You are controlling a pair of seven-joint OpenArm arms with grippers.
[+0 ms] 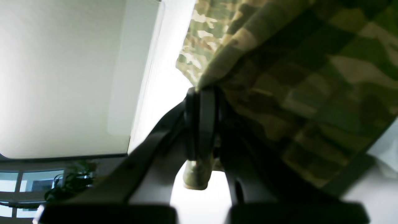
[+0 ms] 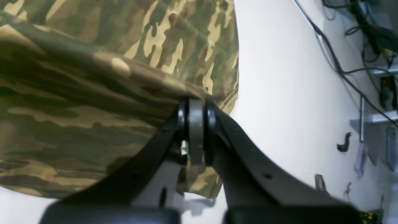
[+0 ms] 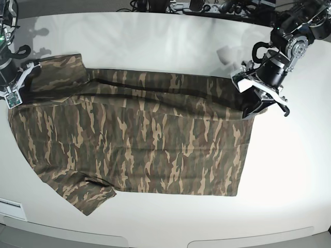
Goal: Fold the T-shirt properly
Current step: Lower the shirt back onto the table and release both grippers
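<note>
A large short-sleeved T-shirt (image 3: 134, 139) in olive, brown and tan woodland camouflage lay spread across the white counter (image 3: 170, 46), its upper long edge doubled over into a darker band running between the two arms. At the base view's right, the left gripper (image 3: 247, 109), black with white housing, had its jaws clenched on the cloth at the shirt's far corner; the left wrist view showed a pinch of fabric poking out below the closed black pads, with the cloth draping away to the right. At the base view's left, the right gripper (image 3: 23, 85) likewise gripped the shirt near the folded sleeve, and the right wrist view showed the jaws pressed tight on a bunched edge of the camouflage cloth (image 2: 93, 93), a scrap hanging beneath them. Behind the counter's far rim lay a clutter of dark cables and equipment (image 3: 207, 8); cables (image 2: 357, 46) also trailed along the white surface in the right wrist view. One short sleeve (image 3: 88, 194) lay flat near the counter's front edge.
</note>
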